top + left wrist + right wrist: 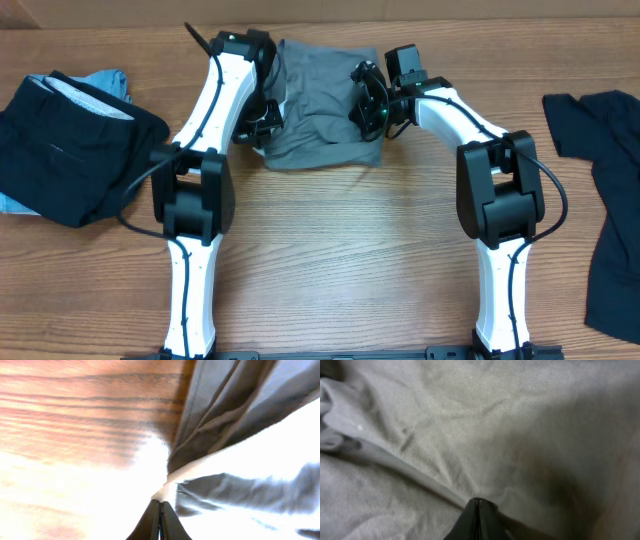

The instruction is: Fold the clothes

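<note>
Clothing is spread along the far part of the desk (330, 240). At the left, a black pile (70, 150) is seen lying over a light-blue garment (110, 80), well apart from the work. Next, the left fingers (160, 510) are seen pressed together on the pale left hem of the grey garment (325, 125), with bare desk on their outer side and the cloth running away toward the middle. The grey garment is laid with its long axis across the desk, between the two arms, so each end is nearer one arm. At its right part the right fingers (479, 510) are likewise closed, and a ridge of grey cloth appears to be pinched between them. A black garment (600, 200) is seen at the far right edge. The coming move is judged to be the left fingers letting go and moving away, while the right ones stay at the cloth.
</note>
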Tool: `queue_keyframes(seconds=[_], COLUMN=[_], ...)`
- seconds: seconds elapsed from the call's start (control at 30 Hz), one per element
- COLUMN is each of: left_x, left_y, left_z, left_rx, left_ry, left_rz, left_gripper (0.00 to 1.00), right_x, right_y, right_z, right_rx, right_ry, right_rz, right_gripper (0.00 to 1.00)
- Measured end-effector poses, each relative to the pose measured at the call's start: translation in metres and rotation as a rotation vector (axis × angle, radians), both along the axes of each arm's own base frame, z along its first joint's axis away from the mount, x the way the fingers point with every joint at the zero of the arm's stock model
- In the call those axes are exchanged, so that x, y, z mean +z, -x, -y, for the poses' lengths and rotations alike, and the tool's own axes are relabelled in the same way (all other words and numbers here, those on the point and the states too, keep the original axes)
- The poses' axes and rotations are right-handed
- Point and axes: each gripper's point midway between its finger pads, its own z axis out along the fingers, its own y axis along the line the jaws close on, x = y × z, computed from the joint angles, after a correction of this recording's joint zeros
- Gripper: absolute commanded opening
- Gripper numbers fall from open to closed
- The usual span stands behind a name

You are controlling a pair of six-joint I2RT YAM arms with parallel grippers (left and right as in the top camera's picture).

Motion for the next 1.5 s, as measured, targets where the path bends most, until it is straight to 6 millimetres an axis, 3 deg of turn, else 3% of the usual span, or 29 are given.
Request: queue_keyframes(seconds=[0.1, 0.2, 0.33, 0.5, 0.57, 0.7, 0.77, 0.8, 1.03, 1.2, 1.27, 1.33, 1.4, 1.43, 1.5], left_x=[0.034, 0.059, 0.066, 0.079, 0.068, 0.011, -0.033, -0.043, -0.039, -0.032, -0.020, 0.006, 0.045, 0.082, 0.106], left_y=[-0.011, -0.023, -0.043, -0.089, -0.098, -0.100, -0.093, -0.090, -0.092, -0.123, -0.137, -0.151, -0.164, -0.166, -0.164], left_z=[0.014, 0.039, 0.076, 0.132, 0.148, 0.165, 0.162, 0.159, 0.107, 0.005, -0.023, -0.021, 0.004, 0.034, 0.063], left_rx=[-0.050, -0.114, -0.161, -0.231, -0.251, -0.278, -0.284, -0.281, -0.205, -0.024, 0.024, 0.020, -0.023, -0.076, -0.129], left_ry=[-0.024, -0.006, 0.069, 0.278, 0.329, 0.362, 0.329, 0.316, 0.221, 0.164, 0.160, 0.182, 0.229, 0.277, 0.315], left_rz=[0.135, 0.260, 0.378, 0.584, 0.599, 0.528, 0.446, 0.426, 0.377, 0.412, 0.464, 0.550, 0.660, 0.739, 0.789], left_gripper=[0.06, 0.10, 0.11, 0.13, 0.13, 0.08, 0.06, 0.06, 0.04, 0.05, 0.07, 0.08, 0.06, 0.06, 0.07], right_x=[-0.001, -0.001, -0.001, -0.001, -0.001, -0.001, -0.001, -0.001, -0.001, -0.001, -0.001, -0.001, -0.001, -0.001, -0.001], right_y=[0.006, 0.015, 0.024, 0.030, 0.032, 0.033, 0.034, 0.035, 0.036, 0.037, 0.037, 0.038, 0.038, 0.038, 0.038], right_z=[0.016, 0.034, 0.044, 0.048, 0.049, 0.050, 0.050, 0.050, 0.050, 0.052, 0.051, 0.052, 0.052, 0.052, 0.052], right_rx=[-0.027, -0.035, -0.039, -0.035, -0.035, -0.037, -0.037, -0.037, -0.034, -0.035, -0.035, -0.035, -0.036, -0.035, -0.035], right_ry=[0.046, 0.084, 0.106, 0.113, 0.114, 0.114, 0.116, 0.116, 0.115, 0.112, 0.109, 0.109, 0.106, 0.106, 0.106], right_rz=[-0.048, -0.098, -0.139, -0.165, -0.173, -0.178, -0.183, -0.187, -0.191, -0.198, -0.199, -0.200, -0.202, -0.201, -0.202], right_gripper=[0.04, 0.04, 0.04, 0.04, 0.04, 0.04, 0.04, 0.04, 0.04, 0.04, 0.04, 0.04, 0.04, 0.04, 0.04])
